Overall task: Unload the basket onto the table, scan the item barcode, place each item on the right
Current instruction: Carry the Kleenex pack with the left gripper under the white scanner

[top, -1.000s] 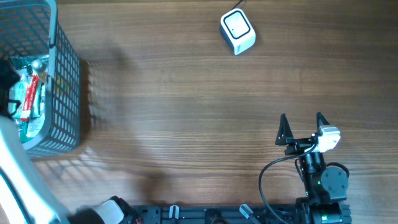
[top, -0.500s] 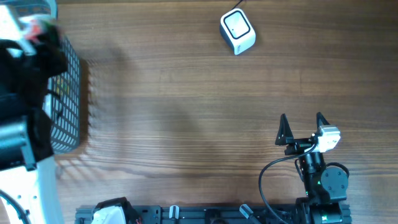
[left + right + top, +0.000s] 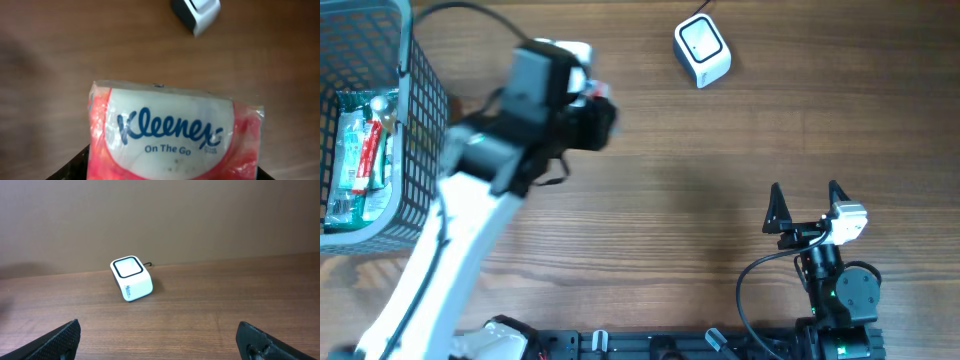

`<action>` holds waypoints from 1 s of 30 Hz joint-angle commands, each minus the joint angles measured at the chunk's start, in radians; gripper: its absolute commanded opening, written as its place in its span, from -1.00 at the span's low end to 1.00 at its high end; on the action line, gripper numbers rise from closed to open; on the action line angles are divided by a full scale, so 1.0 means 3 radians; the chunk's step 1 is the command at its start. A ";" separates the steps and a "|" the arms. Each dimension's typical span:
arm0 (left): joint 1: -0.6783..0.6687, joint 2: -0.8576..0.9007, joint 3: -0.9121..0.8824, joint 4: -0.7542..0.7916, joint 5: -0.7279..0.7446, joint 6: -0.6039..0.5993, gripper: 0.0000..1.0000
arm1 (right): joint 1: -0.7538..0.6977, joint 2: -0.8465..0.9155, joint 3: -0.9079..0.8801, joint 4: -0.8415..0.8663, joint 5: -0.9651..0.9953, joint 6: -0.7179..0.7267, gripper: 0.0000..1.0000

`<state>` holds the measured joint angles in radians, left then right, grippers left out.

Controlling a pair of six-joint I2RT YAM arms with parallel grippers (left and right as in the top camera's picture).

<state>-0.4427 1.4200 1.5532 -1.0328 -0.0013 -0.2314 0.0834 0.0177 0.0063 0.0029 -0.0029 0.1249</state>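
Red-white Kleenex pack [image 3: 172, 135], label up, white scanner [image 3: 702, 50] beyond

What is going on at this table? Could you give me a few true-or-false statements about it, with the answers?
1. The left gripper holds a Kleenex pack. True.
2. The Kleenex pack is resting on top of the scanner. False: it is held above the table, well short of the white scanner, which stands alone at the far edge.
3. The right gripper is open and holds nothing. True.
4. The basket is empty. False: packaged items lie inside it.
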 commanded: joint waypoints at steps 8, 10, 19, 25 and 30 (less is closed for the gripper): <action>-0.0863 0.1092 0.0058 0.0165 -0.0294 -0.0965 -0.18 | -0.0014 -0.0013 -0.0004 0.0013 0.0015 -0.0057 1.00; -0.0961 0.1217 0.0058 0.0212 -0.0315 -0.1008 -0.18 | -0.0014 -0.0013 -0.0004 0.0013 0.0015 -0.0057 1.00; -0.1405 0.1610 0.0058 0.0478 -0.0847 -0.1541 -0.22 | -0.0014 -0.0013 -0.0004 0.0013 0.0015 -0.0057 0.99; -0.1545 0.1864 0.0058 0.0576 -0.0847 -0.1554 -0.21 | -0.0014 -0.0013 -0.0004 0.0013 0.0015 -0.0057 1.00; -0.1595 0.1925 0.0058 0.0617 -0.0849 -0.1628 -0.20 | -0.0014 -0.0013 -0.0004 0.0013 0.0015 -0.0057 0.99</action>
<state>-0.9096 1.9907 1.5532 -0.8577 -0.2207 -0.6800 0.0834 0.0177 0.0063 0.0032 -0.0029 0.1249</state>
